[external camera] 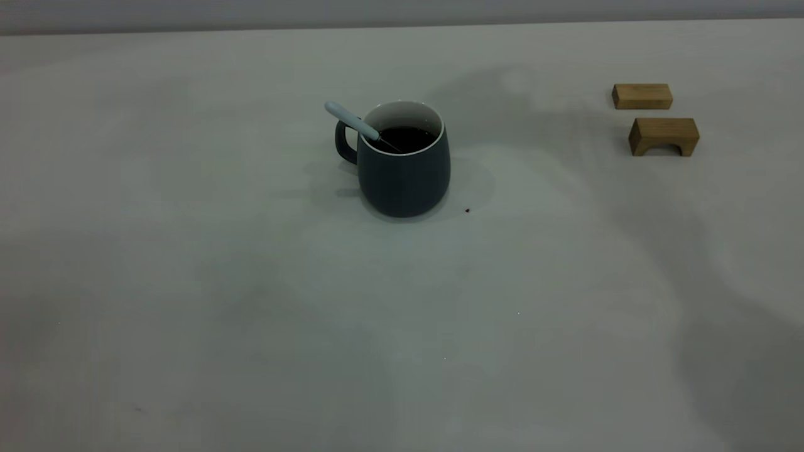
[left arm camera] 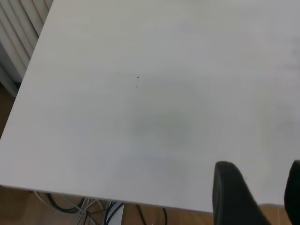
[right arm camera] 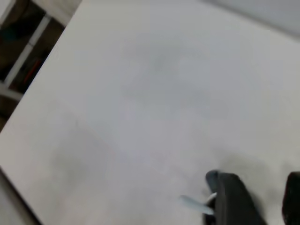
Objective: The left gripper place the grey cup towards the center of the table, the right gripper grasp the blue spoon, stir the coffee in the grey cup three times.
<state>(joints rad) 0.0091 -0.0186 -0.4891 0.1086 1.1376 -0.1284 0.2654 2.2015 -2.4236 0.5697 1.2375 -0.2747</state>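
Note:
The grey cup (external camera: pixel 405 176) stands upright near the middle of the table (external camera: pixel 402 326), its handle toward the left side. It holds dark coffee (external camera: pixel 411 138). The blue spoon (external camera: pixel 352 120) leans in the cup, with its pale handle sticking out over the rim above the cup's handle. Neither gripper shows in the exterior view. My left gripper (left arm camera: pixel 262 194) is open over bare table near an edge, holding nothing. My right gripper (right arm camera: pixel 265 199) is open and empty; beyond one finger (right arm camera: pixel 234 201) I see part of the cup (right arm camera: pixel 212 177) and the spoon handle (right arm camera: pixel 192 202).
Two wooden blocks lie at the far right of the table, a plain one (external camera: pixel 642 96) and an arched one (external camera: pixel 664 135). A small dark speck (external camera: pixel 467 210) lies beside the cup. Cables (left arm camera: pixel 93 206) hang below the table edge in the left wrist view.

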